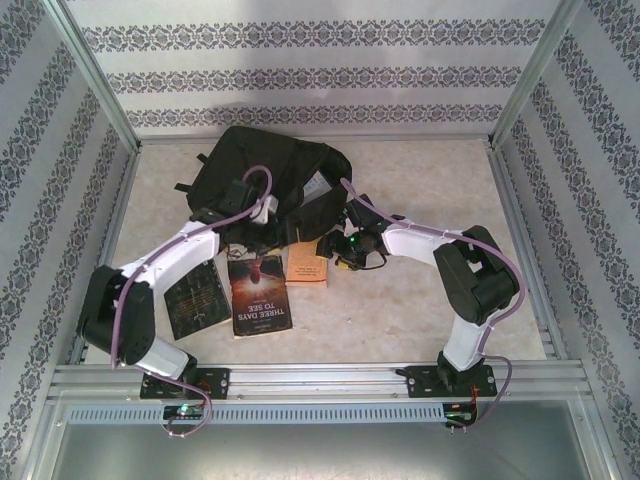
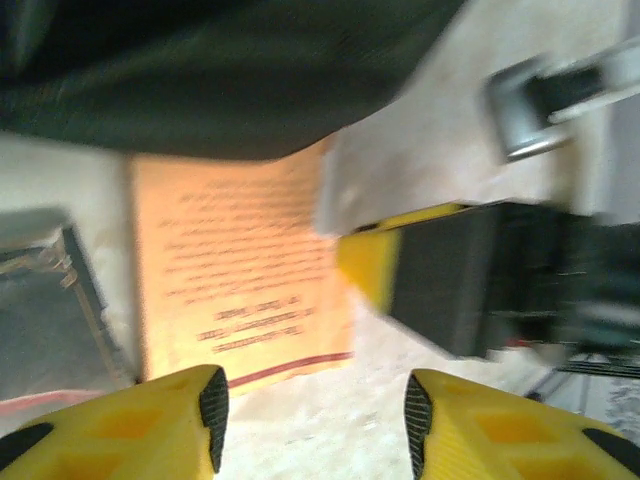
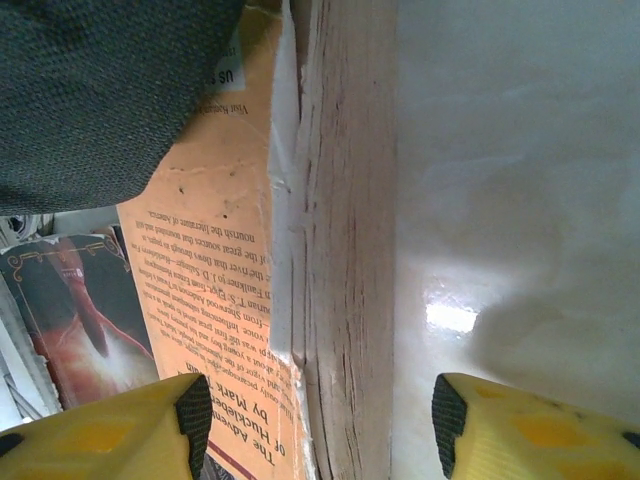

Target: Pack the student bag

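My right pincer [image 3: 315,410] stands released astride the orange book [image 3: 340,200], just in front of the bag [image 1: 268,165], the book's length pointing at it. My left pincer [image 2: 312,410], released and empty, hangs beside the bag; the right is nearer the book.

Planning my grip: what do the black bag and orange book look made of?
The student bag looks like soft woven fabric, matte black: it slumps and shows a fine weave. The orange book is likely a paperback: thin matte card cover, rough stacked paper page edges.
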Controlling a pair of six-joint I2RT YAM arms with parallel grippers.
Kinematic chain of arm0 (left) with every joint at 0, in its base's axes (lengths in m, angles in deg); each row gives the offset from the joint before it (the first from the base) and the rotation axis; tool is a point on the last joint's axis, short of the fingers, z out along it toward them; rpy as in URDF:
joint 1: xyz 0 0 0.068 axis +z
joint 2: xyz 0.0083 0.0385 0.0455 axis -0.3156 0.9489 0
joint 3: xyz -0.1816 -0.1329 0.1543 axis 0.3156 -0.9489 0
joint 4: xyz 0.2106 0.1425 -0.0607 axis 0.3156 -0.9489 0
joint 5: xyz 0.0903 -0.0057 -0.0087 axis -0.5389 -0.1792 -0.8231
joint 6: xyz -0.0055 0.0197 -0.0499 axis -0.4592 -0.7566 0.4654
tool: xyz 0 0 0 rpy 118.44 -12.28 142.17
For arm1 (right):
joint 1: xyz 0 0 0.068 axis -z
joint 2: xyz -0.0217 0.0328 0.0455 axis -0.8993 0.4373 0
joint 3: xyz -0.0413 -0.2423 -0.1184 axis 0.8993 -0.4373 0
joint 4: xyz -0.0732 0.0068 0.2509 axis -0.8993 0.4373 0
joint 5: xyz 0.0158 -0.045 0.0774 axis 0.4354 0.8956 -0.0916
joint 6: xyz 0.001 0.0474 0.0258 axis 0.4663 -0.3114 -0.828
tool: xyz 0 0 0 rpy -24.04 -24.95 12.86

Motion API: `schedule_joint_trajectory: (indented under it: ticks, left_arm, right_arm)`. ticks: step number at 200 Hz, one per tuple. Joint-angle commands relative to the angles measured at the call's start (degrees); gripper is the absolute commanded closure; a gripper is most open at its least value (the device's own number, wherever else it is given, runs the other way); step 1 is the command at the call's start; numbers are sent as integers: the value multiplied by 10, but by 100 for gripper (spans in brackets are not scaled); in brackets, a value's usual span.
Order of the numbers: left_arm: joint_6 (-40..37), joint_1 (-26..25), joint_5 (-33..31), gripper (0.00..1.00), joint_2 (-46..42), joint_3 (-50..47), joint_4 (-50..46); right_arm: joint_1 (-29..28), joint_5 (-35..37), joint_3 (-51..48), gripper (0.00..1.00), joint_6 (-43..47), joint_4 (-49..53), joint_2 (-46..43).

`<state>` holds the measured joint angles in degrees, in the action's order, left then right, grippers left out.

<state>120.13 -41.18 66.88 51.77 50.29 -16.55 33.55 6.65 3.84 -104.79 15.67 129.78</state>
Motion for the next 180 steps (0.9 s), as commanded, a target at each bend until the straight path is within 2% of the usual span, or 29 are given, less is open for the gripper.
schedule_joint_trajectory:
  ticks: [1,20,60,132,180]
  left_arm:
    - [33,-15,-23,54,23,-30,83]
    - [44,-19,-31,61,54,-41,109]
    - [62,-19,-45,68,105,-37,137]
    - [12,-19,-120,72,113,-27,79]
    - [3,-26,-87,76,158,-17,81]
  right_arm:
    - [-2,-16,-12,41,-5,-29,4]
    - [-3,-26,-12,44,-6,-38,7]
    - [-3,-36,-2,46,-3,-35,16]
    - [-5,-58,15,49,-5,-38,35]
    - [-11,-69,28,57,-11,-30,28]
